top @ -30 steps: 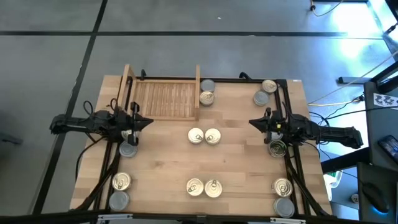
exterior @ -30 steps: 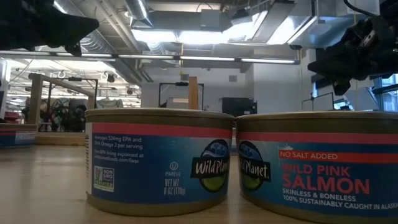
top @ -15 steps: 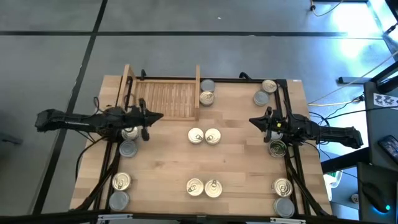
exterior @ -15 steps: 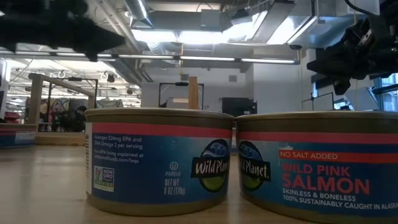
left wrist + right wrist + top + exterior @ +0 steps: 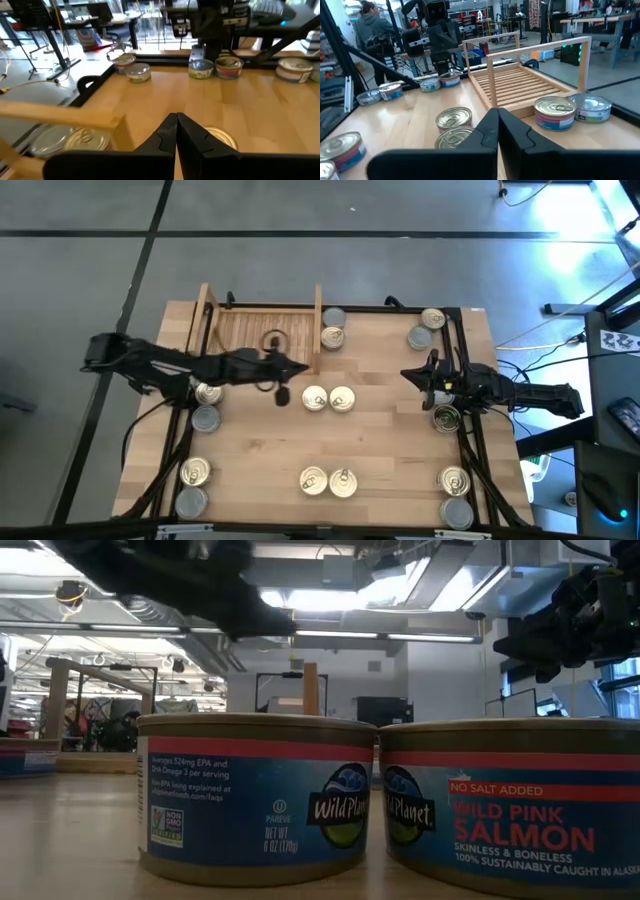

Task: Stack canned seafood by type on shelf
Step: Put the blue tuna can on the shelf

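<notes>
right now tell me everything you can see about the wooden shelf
The shelf is a shallow light-wood rack with a slatted base and two upright open side frames. It lies flat at the table's far edge, toward the left side, and holds no cans. Two cans sit just outside its right frame. The left gripper, shut, hovers by its front right corner, not visibly touching.

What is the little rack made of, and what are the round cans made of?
The shelf looks like pale, unpainted wood: you can see thin slats and plain boards. The salmon cans seem to be metal with shiny golden tops and glossy blue paper labels.
</notes>
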Action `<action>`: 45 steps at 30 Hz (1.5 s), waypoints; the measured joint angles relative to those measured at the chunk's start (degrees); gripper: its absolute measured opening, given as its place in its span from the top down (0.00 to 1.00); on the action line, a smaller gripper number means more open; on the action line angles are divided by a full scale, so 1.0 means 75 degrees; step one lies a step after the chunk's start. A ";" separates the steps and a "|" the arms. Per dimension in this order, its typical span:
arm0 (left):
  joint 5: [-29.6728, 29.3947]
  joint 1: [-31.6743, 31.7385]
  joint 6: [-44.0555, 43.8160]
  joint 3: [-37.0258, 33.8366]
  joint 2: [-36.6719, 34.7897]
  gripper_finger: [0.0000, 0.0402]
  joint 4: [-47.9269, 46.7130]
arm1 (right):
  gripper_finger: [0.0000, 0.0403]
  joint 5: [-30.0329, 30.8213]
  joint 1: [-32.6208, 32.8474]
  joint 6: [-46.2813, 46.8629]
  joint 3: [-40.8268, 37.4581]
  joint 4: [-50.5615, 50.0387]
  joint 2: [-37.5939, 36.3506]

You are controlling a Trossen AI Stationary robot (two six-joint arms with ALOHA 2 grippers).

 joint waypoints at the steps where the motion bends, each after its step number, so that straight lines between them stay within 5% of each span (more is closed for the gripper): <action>1: 0.0018 -0.0011 0.0036 0.0245 0.0328 0.99 -0.0014 | 0.98 0.0000 0.0000 -0.0018 0.0000 0.0007 0.0000; 14: 0.0563 -0.0476 0.0709 0.2322 0.3559 0.99 -0.0038 | 0.98 0.0006 0.0000 -0.0013 0.0000 0.0030 0.0000; 29: 0.0560 -0.0467 0.0225 0.2412 0.4209 0.97 -0.0046 | 0.98 -0.0066 0.0000 0.0005 0.0006 -0.0200 0.0000; 38: 0.0557 -0.0458 -0.0345 0.2428 0.4200 0.65 -0.0144 | 0.96 -0.0196 0.0000 0.0393 0.0006 -0.0201 0.0000; 45: 0.0670 -0.0464 -0.0931 0.3763 0.4200 0.40 -0.2373 | 0.76 -0.0399 0.0000 0.0413 0.0003 -0.0180 0.0000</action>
